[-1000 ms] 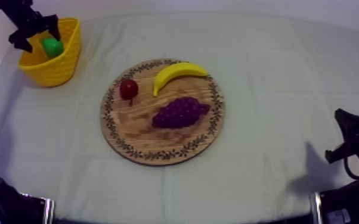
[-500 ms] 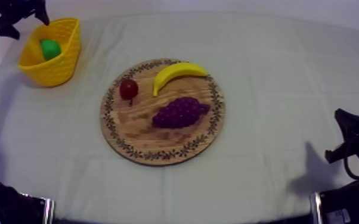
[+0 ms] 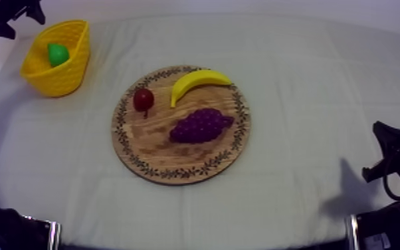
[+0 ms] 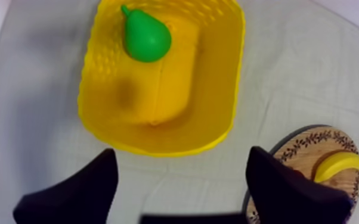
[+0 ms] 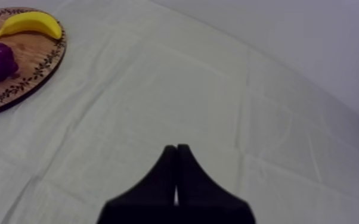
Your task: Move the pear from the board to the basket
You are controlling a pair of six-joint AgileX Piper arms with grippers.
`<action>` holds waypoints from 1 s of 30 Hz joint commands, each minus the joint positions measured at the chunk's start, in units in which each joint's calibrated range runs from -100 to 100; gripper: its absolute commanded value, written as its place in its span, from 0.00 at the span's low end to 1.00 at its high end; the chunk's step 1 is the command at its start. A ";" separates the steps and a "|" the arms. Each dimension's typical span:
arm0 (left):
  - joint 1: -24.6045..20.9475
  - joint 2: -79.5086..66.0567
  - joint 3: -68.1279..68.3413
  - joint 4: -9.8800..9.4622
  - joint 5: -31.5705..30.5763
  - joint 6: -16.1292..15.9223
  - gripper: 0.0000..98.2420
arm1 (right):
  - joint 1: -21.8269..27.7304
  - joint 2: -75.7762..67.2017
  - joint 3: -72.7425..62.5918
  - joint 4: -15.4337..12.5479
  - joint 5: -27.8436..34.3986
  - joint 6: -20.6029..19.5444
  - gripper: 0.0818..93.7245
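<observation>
the green toy pear (image 4: pixel 146 39) lies inside the yellow woven basket (image 4: pixel 226 113), close against one of its walls. the basket stands near the far left corner of the table (image 3: pixel 309 73) with the grey-white cloth. the left gripper (image 4: pixel 182 173) hangs over that corner near the basket, its two black fingers spread wide with nothing between them. the round wooden board with a patterned rim (image 3: pixel 149 143) sits mid-table, well apart from the basket, and carries a yellow banana (image 3: pixel 199 81), a purple bunch of grapes (image 3: pixel 201 125) and a small red fruit (image 3: pixel 143 99). the right gripper (image 5: pixel 176 148) sits low at the table's right edge, fingers pressed together into a narrow wedge and holding nothing.
</observation>
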 commanded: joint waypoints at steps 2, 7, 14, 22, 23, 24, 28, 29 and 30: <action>-0.01 -2.44 3.06 -0.13 -0.73 0.15 0.73 | 0.00 -0.03 -0.02 0.01 0.02 0.01 0.00; -0.03 -6.68 8.53 -0.57 -2.74 0.25 0.67 | 0.00 -0.03 -0.02 0.01 0.02 0.01 0.00; -0.49 -13.80 18.10 -0.34 -7.20 0.31 0.61 | 0.00 -0.03 -0.02 0.01 0.02 0.01 0.00; -1.16 -23.51 30.00 0.50 -13.61 0.25 0.52 | 0.00 -0.03 -0.02 0.01 0.02 0.01 0.00; -1.27 -24.78 31.49 0.77 -14.67 0.18 0.50 | 0.00 -0.03 -0.02 0.01 0.02 0.01 0.00; -1.35 -26.09 32.99 0.98 -15.73 0.13 0.49 | 0.00 -0.03 -0.02 0.01 0.02 0.01 0.00; -1.45 -31.50 38.99 1.38 -19.63 0.19 0.43 | 0.00 -0.03 -0.02 0.01 0.02 0.01 0.00; -1.45 -32.84 40.45 1.42 -20.58 0.23 0.42 | 0.00 -0.03 -0.02 0.01 0.02 0.01 0.00; -1.46 -34.16 41.85 1.46 -21.49 0.25 0.40 | 0.00 -0.03 -0.02 0.01 0.02 0.01 0.00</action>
